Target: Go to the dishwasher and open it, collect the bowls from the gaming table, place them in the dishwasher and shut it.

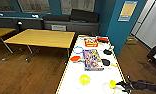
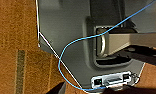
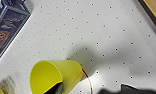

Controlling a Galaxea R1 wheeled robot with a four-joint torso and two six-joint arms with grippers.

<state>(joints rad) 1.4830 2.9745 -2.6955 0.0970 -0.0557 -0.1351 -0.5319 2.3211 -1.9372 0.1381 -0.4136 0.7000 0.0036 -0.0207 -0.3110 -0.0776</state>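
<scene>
Where the white table [image 1: 94,75] fills the lower middle of the head view, two yellow bowls are seen on it: one [image 1: 84,79] stands alone at the lower centre, and the other [image 1: 112,84] lies at the lower right, met by the right gripper [image 1: 120,86]. In the right wrist view that second bowl [image 3: 56,75] is shown tilted and empty, with a dark finger [image 3: 55,88] inside its rim, but the jaws are not yet closed on its wall. A boxed game [image 1: 92,59] lies further up the table. Whether the left gripper is open cannot be told. A wooden table [image 1: 41,38] stands at the upper left.
</scene>
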